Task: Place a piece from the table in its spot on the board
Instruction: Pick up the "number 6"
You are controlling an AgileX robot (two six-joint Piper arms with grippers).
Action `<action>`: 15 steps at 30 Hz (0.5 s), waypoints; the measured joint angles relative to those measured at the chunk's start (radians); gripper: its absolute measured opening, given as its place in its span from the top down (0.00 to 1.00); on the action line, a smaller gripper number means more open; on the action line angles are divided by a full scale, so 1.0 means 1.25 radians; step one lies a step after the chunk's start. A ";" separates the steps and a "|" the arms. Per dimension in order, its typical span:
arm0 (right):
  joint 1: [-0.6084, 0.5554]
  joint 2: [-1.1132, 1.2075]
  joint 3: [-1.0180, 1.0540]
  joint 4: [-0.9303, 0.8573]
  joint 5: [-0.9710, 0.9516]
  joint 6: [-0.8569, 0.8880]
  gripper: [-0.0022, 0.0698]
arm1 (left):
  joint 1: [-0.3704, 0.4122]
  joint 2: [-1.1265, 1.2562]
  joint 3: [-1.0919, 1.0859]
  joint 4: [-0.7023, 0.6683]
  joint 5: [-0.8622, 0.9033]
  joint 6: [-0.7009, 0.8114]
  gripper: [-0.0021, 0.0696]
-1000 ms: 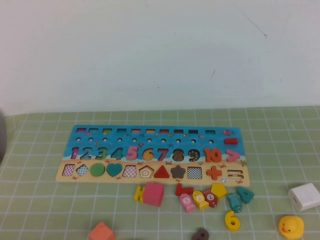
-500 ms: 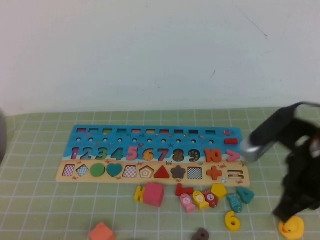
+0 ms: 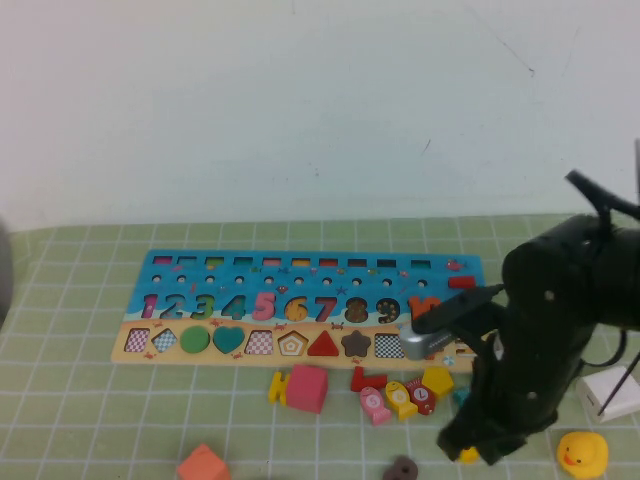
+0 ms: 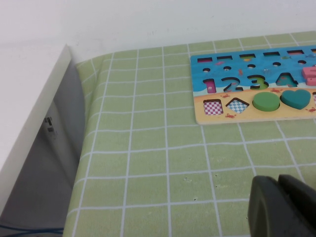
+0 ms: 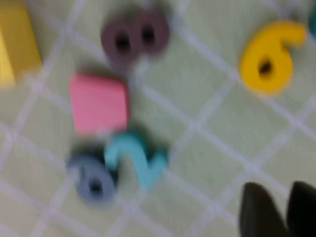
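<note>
Currently the yellow 6 [image 5: 270, 58] lies flat on the counter [image 3: 100, 420], well short of the board [image 3: 300, 300]. Right end effector [image 5: 279, 207] hovers nearby, slightly parted, grasping nothing. Left end effector [image 4: 284, 207] is parked, clenched. Judged light, rigid, thin: pinch across its round belly.

Even, soft, fairly bright light falls from above with no glare and only faint shadows under the loose pieces, the high view and the left wrist view look mildly soft, while the right wrist view is heavily blurred, smearing the yellow 6 [image 5: 270, 57] and the grid lines.
</note>
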 joint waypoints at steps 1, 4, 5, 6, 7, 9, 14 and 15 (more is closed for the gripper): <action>0.000 0.010 0.000 0.002 -0.021 0.013 0.74 | 0.000 0.000 0.000 0.000 0.000 0.000 0.97; 0.000 0.034 0.000 0.007 -0.092 0.057 0.54 | 0.000 0.000 0.000 -0.016 0.000 0.000 0.97; 0.000 0.042 -0.002 0.008 -0.114 0.073 0.48 | 0.000 0.000 0.000 -0.023 0.000 0.000 0.97; 0.000 0.050 -0.002 0.009 -0.134 0.083 0.45 | 0.000 0.000 0.000 -0.027 0.000 0.000 0.97; 0.000 0.056 -0.002 0.011 -0.149 0.088 0.43 | 0.000 0.000 0.000 -0.029 0.000 0.000 0.97; 0.000 0.070 -0.005 0.012 -0.175 0.095 0.40 | 0.000 0.000 0.000 -0.033 0.000 0.000 0.97; 0.000 0.102 -0.006 0.012 -0.196 0.098 0.38 | 0.000 0.000 0.000 -0.047 0.000 0.000 0.97; 0.000 0.109 -0.006 0.012 -0.198 0.099 0.38 | 0.000 0.000 0.000 -0.051 0.000 0.000 0.97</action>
